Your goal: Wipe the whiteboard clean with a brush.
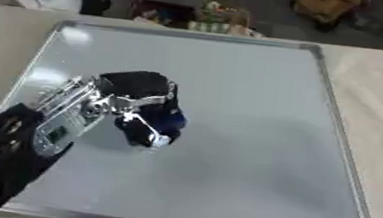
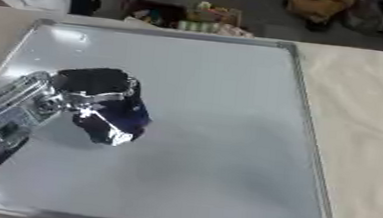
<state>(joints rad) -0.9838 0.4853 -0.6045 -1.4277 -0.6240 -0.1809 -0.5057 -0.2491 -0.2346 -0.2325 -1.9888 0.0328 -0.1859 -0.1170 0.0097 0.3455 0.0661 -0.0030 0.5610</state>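
The whiteboard (image 1: 254,137) lies flat on the beige table (image 1: 381,99), its surface bare. The left hand (image 1: 139,103) reaches over its left-centre — fingers curled round a dark blue brush (image 1: 169,121) held above the board.

A pale table (image 1: 379,114) carries a flat, silver-framed whiteboard (image 1: 243,151).

The robot's left hand (image 1: 142,107), fingers curled around a dark blue brush (image 1: 169,121), hovers above a whiteboard (image 1: 254,137). The board lies flat on a pale table (image 1: 380,104).
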